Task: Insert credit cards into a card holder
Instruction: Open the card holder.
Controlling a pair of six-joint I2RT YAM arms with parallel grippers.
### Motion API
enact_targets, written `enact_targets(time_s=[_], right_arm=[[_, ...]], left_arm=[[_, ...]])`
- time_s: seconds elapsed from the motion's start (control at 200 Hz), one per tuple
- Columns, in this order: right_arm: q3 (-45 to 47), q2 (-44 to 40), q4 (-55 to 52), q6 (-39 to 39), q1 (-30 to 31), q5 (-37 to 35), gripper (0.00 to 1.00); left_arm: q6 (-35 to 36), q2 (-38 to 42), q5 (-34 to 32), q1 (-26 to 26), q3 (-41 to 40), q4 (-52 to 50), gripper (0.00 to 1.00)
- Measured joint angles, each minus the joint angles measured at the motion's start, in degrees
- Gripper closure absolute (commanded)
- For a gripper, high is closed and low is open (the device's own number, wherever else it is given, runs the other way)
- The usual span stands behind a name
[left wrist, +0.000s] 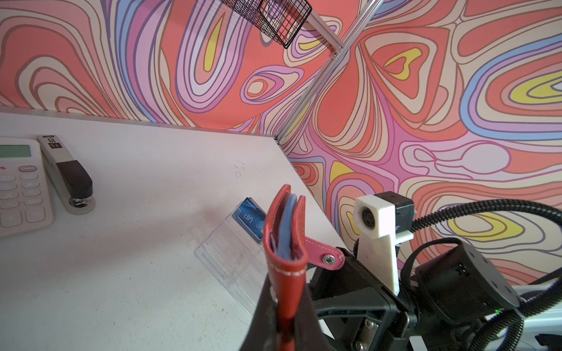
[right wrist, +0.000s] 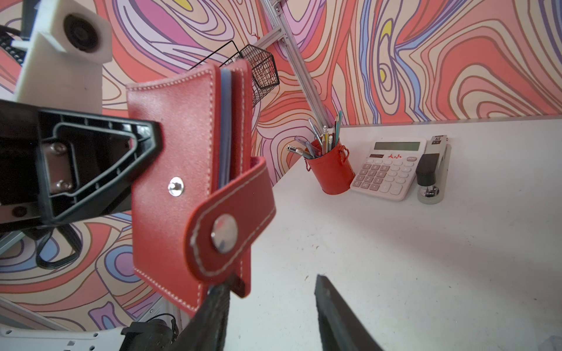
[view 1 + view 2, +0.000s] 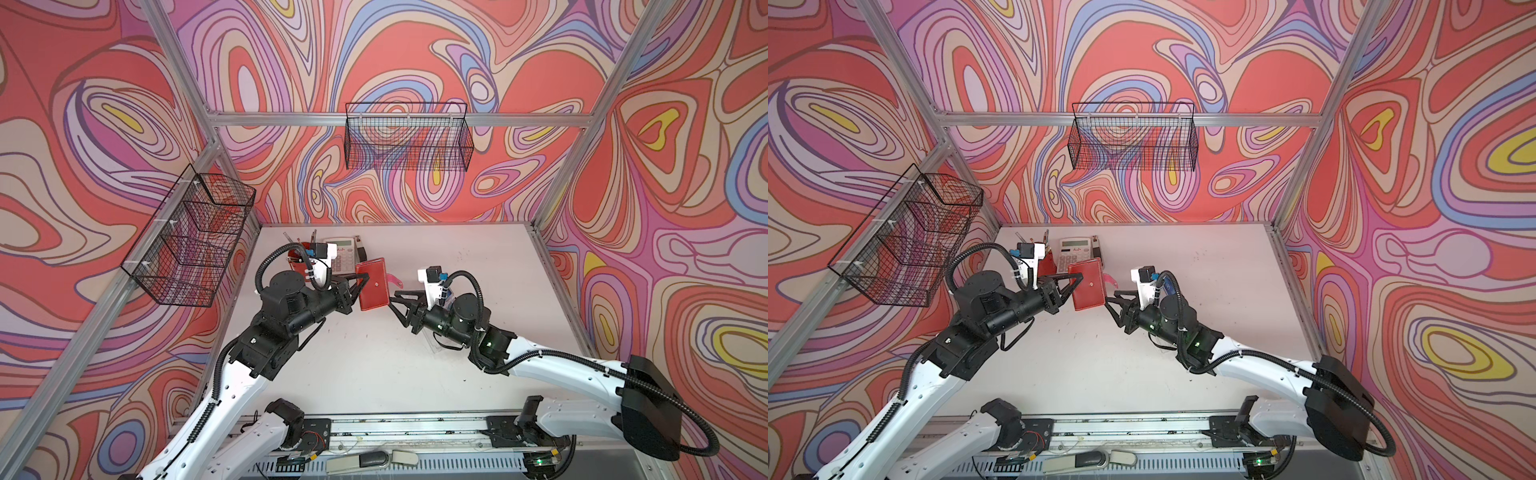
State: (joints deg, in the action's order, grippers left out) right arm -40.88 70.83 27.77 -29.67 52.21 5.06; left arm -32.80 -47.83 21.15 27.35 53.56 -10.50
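Red leather-look folding card holder [image 3: 372,286] hangs mid-frame above the white table [image 3: 374,365], pinched by our left gripper [image 3: 358,287], while our right gripper [image 3: 392,302] stands half-open beside its unsnapped tab [image 3: 395,281], and we fear a careless tug there could wrench it free.

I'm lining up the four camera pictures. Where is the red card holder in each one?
Top view: card holder near centre.
Top view: card holder slightly left of centre.
Left wrist: card holder close up, edge-on.
Right wrist: card holder close up, snap side facing.
Shared landmark: calculator.
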Motion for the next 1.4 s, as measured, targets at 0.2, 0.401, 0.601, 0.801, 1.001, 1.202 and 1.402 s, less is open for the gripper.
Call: enact_targets(time_s=[0.2,0.401,0.601,0.801,1.001,1.202,1.402], right_arm=[[0.0,-0.7,0.0,0.0,0.0,0.0,0.52],[0.0,-1.3,0.0,0.0,0.0,0.5,0.46],[0.7,-2.2,2.4,-0.2,-0.1,3.2,0.35],[0.7,-2.3,2.6,-0.4,-0.1,4.2,0.35],[1.5,-4.1,2.6,-0.4,-0.1,3.5,0.33],[2.1,-5.8,3.1,-0.4,-0.1,3.3,0.34],[2.1,-5.1,3.1,-0.4,-0.1,3.4,0.34]], left_arm=[[0.0,-0.2,0.0,0.0,0.0,0.0,1.00],[0.1,-0.2,-0.2,0.0,0.0,0.0,1.00],[0.2,-0.3,0.1,0.0,0.0,0.0,1.00],[0.2,-0.5,0.3,0.0,0.0,0.0,1.00],[0.2,-0.5,0.0,0.0,0.0,0.0,1.00],[0.2,-0.5,-0.2,0.0,0.0,0.0,1.00],[0.2,-0.5,0.0,-0.1,0.0,0.0,1.00]])
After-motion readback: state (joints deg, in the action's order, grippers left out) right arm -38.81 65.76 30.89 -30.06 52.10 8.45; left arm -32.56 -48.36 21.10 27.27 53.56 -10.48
